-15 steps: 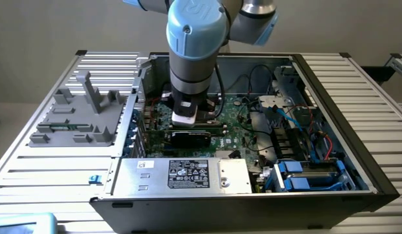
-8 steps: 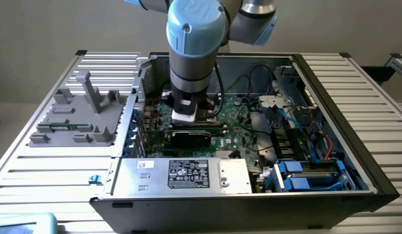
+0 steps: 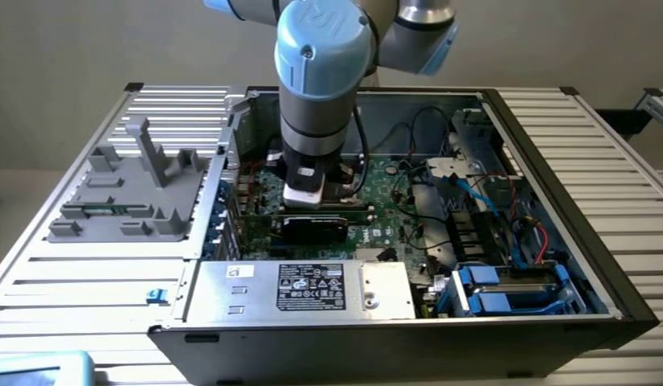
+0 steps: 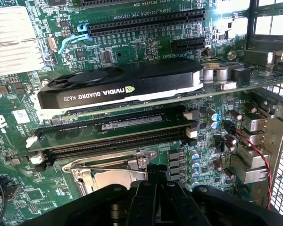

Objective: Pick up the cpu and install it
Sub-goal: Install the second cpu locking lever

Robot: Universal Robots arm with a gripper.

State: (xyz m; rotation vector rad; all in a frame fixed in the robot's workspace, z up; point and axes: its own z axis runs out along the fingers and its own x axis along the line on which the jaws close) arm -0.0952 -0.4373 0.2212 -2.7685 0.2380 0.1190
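Observation:
My gripper hangs low inside the open computer case, its dark fingers pressed together and shut. It is right over the edge of the metal-framed processor socket on the green motherboard. The cpu is partly hidden; its silver top shows not between the fingers but in the part of the socket I can see. In the exterior view the arm's blue-grey wrist comes straight down and the gripper sits just behind the black graphics card.
The black graphics card stands just beyond the memory slots. A finned heatsink is further off. Cables and blue drive bays fill the exterior view's right. A grey parts fixture rests on the slatted table.

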